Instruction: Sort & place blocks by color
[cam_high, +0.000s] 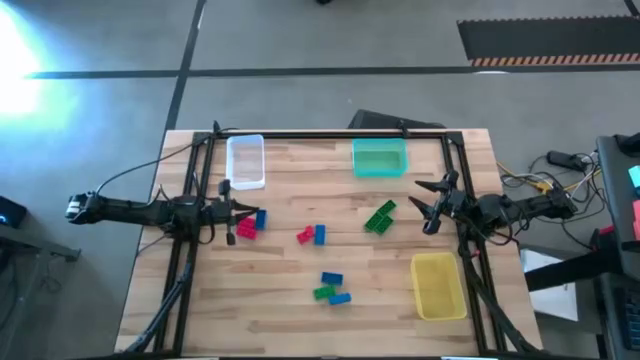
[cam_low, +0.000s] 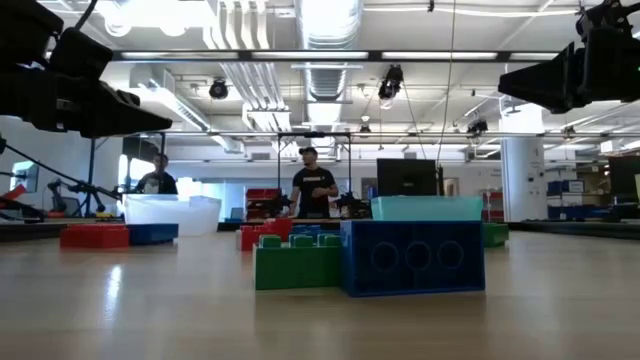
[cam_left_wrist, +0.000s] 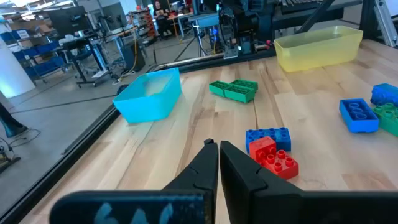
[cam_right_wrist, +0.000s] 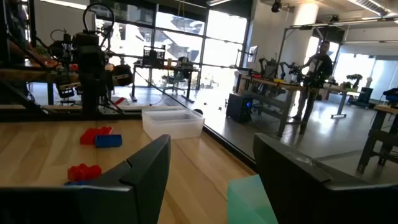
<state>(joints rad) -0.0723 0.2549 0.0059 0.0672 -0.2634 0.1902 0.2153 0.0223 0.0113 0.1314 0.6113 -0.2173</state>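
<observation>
Overhead, blocks sit scattered mid-table, none in a bin. Left gripper hovers by the red and blue pair; right gripper hangs near the green blocks. Low view: probably a green block touching a blue block. Left wrist: fingers pressed together. Right wrist: fingers half open, holding nothing.
</observation>
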